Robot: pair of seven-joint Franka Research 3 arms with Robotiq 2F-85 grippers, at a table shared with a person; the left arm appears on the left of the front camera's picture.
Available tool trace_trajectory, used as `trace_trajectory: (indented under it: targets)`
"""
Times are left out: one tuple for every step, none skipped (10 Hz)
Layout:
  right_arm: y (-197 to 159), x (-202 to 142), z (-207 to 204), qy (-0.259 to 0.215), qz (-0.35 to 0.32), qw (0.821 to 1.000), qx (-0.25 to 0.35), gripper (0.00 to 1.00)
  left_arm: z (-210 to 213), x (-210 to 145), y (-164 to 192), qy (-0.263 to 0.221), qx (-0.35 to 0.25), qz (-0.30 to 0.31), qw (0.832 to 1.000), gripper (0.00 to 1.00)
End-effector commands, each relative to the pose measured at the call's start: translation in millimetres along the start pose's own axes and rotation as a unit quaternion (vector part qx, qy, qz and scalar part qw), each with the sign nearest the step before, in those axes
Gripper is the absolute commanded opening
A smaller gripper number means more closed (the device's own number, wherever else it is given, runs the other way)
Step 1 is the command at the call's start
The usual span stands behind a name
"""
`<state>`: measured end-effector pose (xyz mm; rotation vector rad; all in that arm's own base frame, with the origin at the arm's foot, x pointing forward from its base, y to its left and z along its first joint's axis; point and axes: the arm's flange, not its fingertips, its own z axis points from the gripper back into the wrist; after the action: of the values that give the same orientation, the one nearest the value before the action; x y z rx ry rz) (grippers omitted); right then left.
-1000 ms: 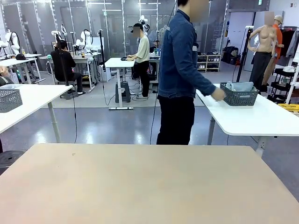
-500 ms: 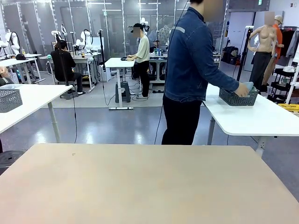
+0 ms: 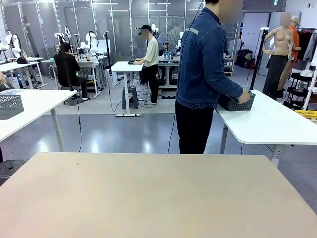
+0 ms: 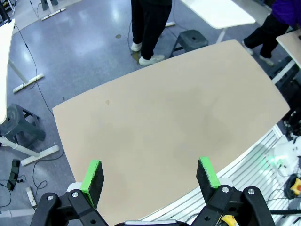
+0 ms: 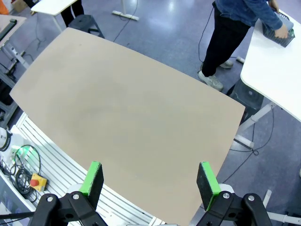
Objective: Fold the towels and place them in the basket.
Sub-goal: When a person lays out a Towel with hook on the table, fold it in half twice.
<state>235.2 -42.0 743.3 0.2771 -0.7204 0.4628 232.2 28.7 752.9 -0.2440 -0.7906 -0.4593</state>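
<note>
A person in a denim jacket point(image 3: 205, 59) stands past the far edge of my beige table point(image 3: 148, 198), with a hand on the dark grey mesh basket point(image 3: 237, 102). That basket rests on a white side table point(image 3: 277, 124) at the right. In the right wrist view the basket point(image 5: 276, 29) is at the top right corner with towels point(image 5: 285, 22) showing at its rim, grey-blue with a bit of green. My left gripper point(image 4: 149, 169) hangs open high above the bare tabletop point(image 4: 164, 117). My right gripper point(image 5: 149, 172) is open too, above the same tabletop point(image 5: 127, 108).
A second grey mesh basket point(image 3: 10, 105) sits on a white table at the left. A grey stool point(image 4: 23, 127) stands on the floor beside my table, and another point(image 5: 244, 96) stands under the white side table. Cables trail on the floor.
The person reached to the basket on the white side table, took hold of it and drew it left toward their body. Both grippers stayed still and open.
</note>
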Motion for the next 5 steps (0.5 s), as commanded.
trace_trajectory:
  targets:
    - [0.3,-0.8,1.0,-0.002,0.001,1.0,0.001,1.0,-0.8,1.2,-0.2,0.0,-0.002,-0.001,1.0,1.0]
    - [0.3,-0.8,1.0,-0.002,0.001,1.0,0.001,1.0,-0.8,1.2,-0.2,0.0,-0.002,-0.001,1.0,1.0]
    - [0.3,-0.8,1.0,-0.002,0.001,1.0,0.001,1.0,-0.8,1.2,-0.2,0.0,-0.002,-0.001,1.0,1.0]
    - [0.3,-0.8,1.0,-0.002,0.001,1.0,0.001,1.0,-0.8,1.2,-0.2,0.0,-0.002,-0.001,1.0,1.0]
    - [0.3,-0.8,1.0,-0.002,0.001,1.0,0.001,1.0,-0.8,1.2,-0.2,0.0,-0.002,-0.001,1.0,1.0]
